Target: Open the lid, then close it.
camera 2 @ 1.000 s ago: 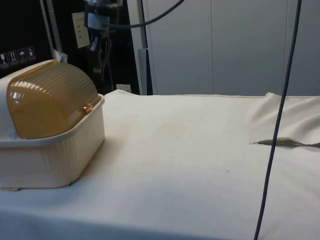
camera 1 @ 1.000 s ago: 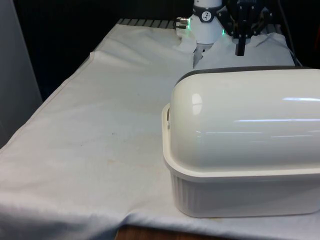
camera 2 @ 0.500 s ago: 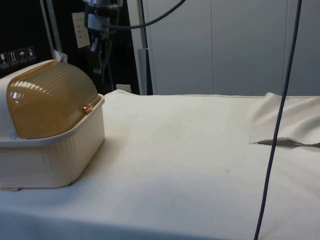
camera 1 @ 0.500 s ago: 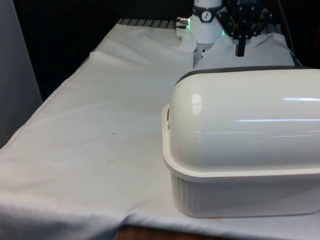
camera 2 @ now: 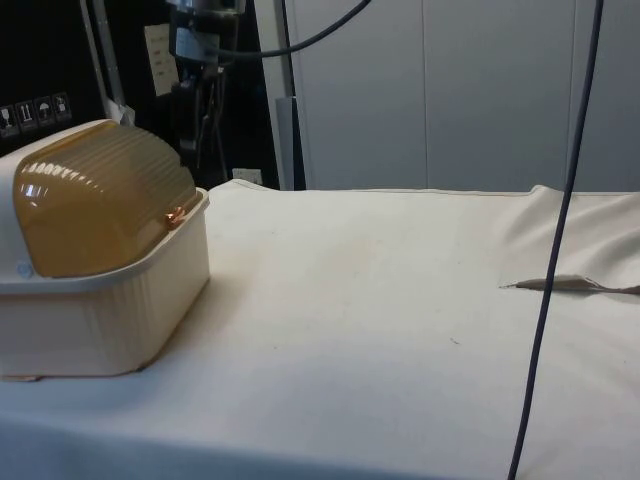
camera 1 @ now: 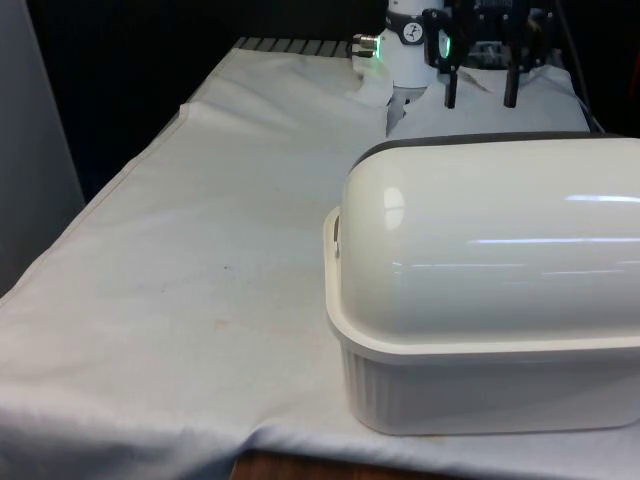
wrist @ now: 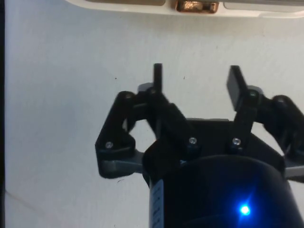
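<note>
White cloth (camera 1: 200, 260) covers the bench across the front view, with black curtain along the upper left. A cream plastic bread box with a domed roll-top lid (camera 1: 490, 290) fills the lower right of the frame, its back turned to the camera and the lid shut. Beyond it, at the top edge right of centre, the black two-finger pincer (camera 1: 481, 98) hangs above the cloth, fingers spread apart and holding nothing.

Pale cabinet doors line the side view's background, and a dark cable (camera 2: 555, 240) hangs down the right of the frame. The bread box (camera 2: 100, 250) sits at the left, its amber ribbed lid down, a small copper handle (camera 2: 176, 214) at the lid's front edge. The pincer (camera 2: 205, 120) hangs at upper left, above and behind the box.

Cloth (wrist: 57, 95) lies beneath the wrist view's parted fingers (wrist: 157, 78), and the copper handle (wrist: 197, 6) shows beyond the fingertips.
</note>
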### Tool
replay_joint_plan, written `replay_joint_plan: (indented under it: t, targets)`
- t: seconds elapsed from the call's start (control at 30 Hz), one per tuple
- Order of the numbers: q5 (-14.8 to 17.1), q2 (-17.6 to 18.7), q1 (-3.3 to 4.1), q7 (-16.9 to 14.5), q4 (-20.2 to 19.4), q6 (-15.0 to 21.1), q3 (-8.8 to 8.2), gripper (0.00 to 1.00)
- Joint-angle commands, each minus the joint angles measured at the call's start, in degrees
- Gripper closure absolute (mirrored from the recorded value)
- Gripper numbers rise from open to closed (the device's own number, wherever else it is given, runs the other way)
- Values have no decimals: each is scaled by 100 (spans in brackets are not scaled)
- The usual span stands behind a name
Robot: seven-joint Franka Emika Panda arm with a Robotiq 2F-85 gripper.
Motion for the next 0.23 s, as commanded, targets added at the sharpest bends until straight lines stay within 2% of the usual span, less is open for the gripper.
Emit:
replay_joint_plan:
  t: [0.0, 0.03, 0.07, 0.1, 0.2]
  targets:
    - [0, 0, 0, 0, 0, 0, 0, 30]
    - [0, 0, 0, 0, 0, 0, 0, 25]
    - [0, 0, 0, 0, 0, 0, 0, 25]
    - [0, 0, 0, 0, 0, 0, 0, 16]
    - [0, 0, 0, 0, 0, 0, 0, 2]
